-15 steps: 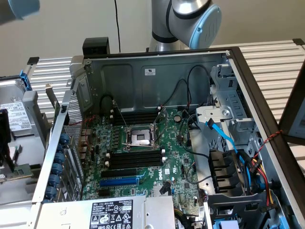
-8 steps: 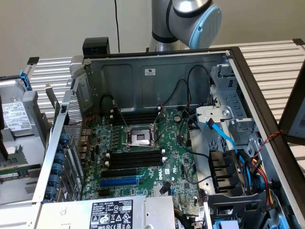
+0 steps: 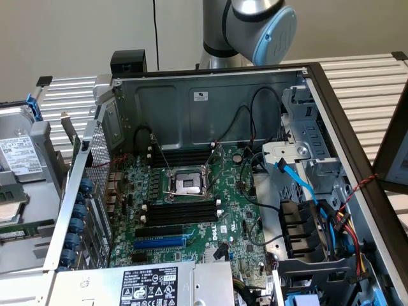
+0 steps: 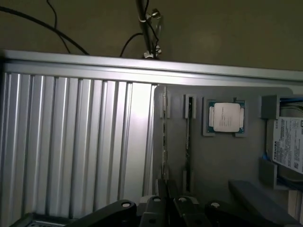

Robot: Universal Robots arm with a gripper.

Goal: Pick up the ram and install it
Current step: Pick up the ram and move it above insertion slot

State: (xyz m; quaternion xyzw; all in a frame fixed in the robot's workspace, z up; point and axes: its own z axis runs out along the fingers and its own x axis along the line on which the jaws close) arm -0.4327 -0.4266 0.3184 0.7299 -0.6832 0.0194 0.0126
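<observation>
While the ram (image 4: 164, 142) stands on its edge in the gray tray (image 4: 213, 161) right in front of the gripper (image 4: 170, 203), and I cannot tell if the gripper is spread or tight, the black slots (image 3: 182, 211) in the computer are empty, so nothing is put in yet.

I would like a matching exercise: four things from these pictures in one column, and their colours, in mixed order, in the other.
Things:
1. motherboard
2. memory slots
3. data cable
4. loose processor

Colours:
a. black
b. silver
c. green
d. blue

Pairs: 1-c, 2-a, 3-d, 4-b.
</observation>
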